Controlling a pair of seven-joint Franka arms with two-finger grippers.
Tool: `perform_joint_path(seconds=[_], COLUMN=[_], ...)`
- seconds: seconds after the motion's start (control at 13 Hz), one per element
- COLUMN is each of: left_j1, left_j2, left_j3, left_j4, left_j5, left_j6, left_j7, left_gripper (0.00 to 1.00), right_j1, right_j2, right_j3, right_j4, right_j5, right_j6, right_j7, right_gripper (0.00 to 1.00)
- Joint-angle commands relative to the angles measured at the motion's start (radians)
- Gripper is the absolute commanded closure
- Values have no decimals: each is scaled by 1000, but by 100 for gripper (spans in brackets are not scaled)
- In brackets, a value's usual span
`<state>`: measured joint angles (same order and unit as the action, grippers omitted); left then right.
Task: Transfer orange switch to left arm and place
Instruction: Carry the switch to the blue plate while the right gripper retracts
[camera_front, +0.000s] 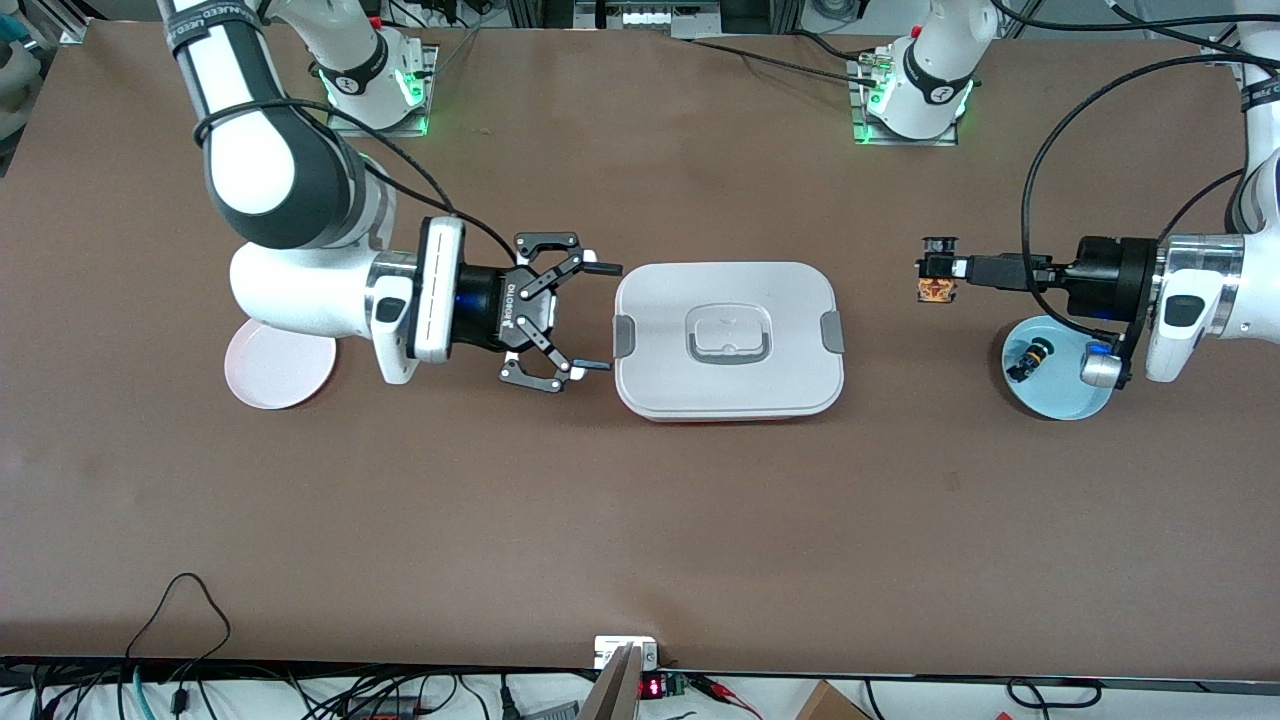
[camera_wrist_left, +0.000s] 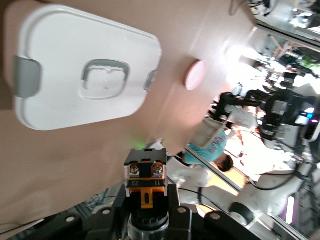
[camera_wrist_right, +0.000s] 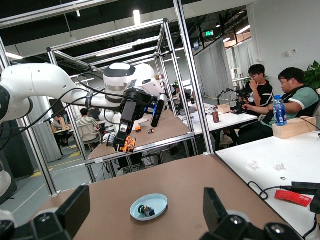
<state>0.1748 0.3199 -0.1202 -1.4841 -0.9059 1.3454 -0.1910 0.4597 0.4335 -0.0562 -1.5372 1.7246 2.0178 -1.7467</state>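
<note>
The orange switch (camera_front: 938, 289) hangs in the air, pinched in my left gripper (camera_front: 936, 270), which is shut on it over the bare table between the box (camera_front: 728, 338) and the blue plate. In the left wrist view the switch (camera_wrist_left: 146, 172) sticks out from between the fingers, screws outward. My right gripper (camera_front: 591, 318) is open and holds nothing; it points at the box's end toward the right arm, its fingertips close to the grey clip. The right wrist view shows the left arm holding the switch (camera_wrist_right: 126, 144) farther off.
A blue plate (camera_front: 1062, 398) with a small dark part (camera_front: 1030, 358) in it lies under the left arm's wrist. A pink plate (camera_front: 275, 375) lies below the right arm's forearm. The white box lies shut in the middle of the brown table (camera_front: 640, 520).
</note>
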Motion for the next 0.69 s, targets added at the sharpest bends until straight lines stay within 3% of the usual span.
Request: perform_joint_path(seconds=[0.0, 0.31, 0.62], left_j1=[3, 5, 5], left_j2=[-4, -4, -2], left_j3=[-7, -12, -10], left_j4=[24, 48, 50], left_j5=[111, 257, 390], left_j6=[-14, -8, -5], left_j7=[15, 44, 77], left_gripper=[100, 100, 100], right_j1=[0, -6, -21], right_j2=[-27, -32, -61], right_j3=[-34, -94, -145], right_j4=[-37, -55, -44], right_j5=[-37, -72, -230], right_j6=[-63, -158, -195], right_j7=[-2, 42, 374], right_gripper=[0, 0, 0])
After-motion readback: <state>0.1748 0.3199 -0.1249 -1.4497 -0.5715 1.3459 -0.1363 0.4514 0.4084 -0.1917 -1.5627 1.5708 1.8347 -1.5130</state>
